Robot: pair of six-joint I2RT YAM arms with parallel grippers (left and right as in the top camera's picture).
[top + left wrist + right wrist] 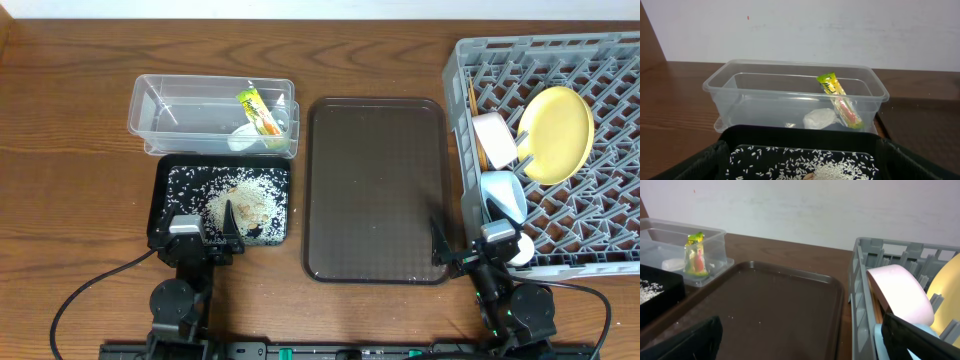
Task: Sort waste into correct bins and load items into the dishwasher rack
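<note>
Both grippers, left point(200, 228) and right point(478, 248), hang spread and empty at the black bin's near edge and the brown tray's point(375, 190) right edge. Left of it, wrapper point(258, 110) sits in the tub point(160, 100) and rice point(245, 200) in the black bin point(160, 205). Right of it, the rack point(600, 60) holds the plate point(555, 135). The job looks done, so I'd back off slowly.

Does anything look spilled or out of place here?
Only something small: a few white specks lie on the brown tray, outside the black tray that holds the rice.

The snack wrapper point(258, 110) lies in the tub point(150, 100); rice point(245, 203) in the shallow tray point(158, 205) before it; the plate point(556, 133) in the rack point(600, 60), rightward.
</note>
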